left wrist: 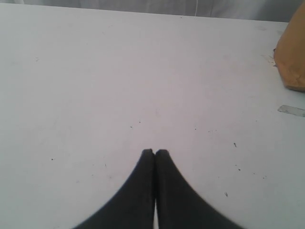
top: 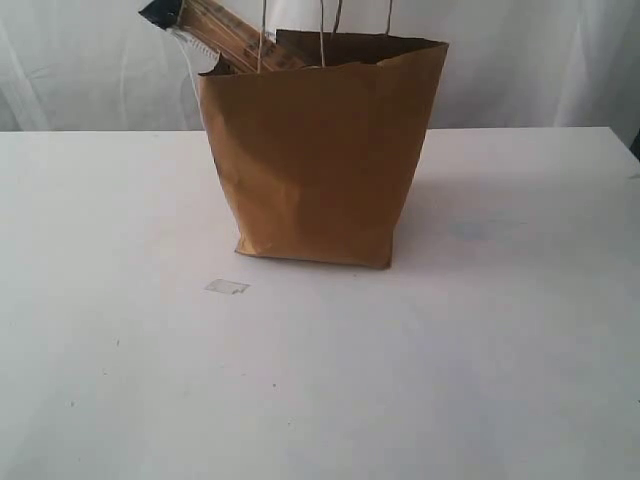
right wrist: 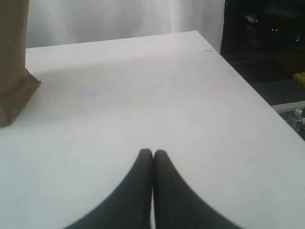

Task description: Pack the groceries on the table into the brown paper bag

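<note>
Seemingly the packing is all but done. The bag (top: 320, 150) stands upright in the middle of the frame on the counter (top: 450, 380), its handles (top: 322, 30) raised. The packet (top: 215, 30) leans out over the rim at the upper left, too long, we judge, to sit wholly inside. We see no other groceries lying out; presumably they are in the bag, though we cannot look in. Our left fingers (left wrist: 148, 160) are pressed together with nothing between them, over bare counter and apart from the bag. Our right fingers (right wrist: 146, 160) are likewise closed and empty. The counter is plain white, with a small clear scrap (top: 227, 287) just lower left of the bag. A white curtain (top: 80, 60) hangs behind, and beyond the counter's edge the right wrist view shows a dark room (right wrist: 267, 43).
</note>
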Available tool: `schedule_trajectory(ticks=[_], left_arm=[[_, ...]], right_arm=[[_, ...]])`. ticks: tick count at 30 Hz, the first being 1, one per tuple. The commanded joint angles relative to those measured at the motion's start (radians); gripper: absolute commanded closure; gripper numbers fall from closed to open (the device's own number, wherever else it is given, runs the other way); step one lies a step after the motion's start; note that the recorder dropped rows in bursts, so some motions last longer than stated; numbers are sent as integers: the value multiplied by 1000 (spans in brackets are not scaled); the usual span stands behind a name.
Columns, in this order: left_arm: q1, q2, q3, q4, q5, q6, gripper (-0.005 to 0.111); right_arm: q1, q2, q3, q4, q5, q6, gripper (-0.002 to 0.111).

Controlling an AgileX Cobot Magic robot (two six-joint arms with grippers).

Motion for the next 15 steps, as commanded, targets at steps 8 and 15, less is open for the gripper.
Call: schedule_trajectory(ticks=[8, 15], left_arm=[[-40, -5, 3, -10, 2, 0, 107], [-51, -5, 3, -10, 2, 0, 107]], right_arm=[[-9, -4, 0, -12, 1, -11, 108], [-9, -4, 0, -12, 1, -11, 108]])
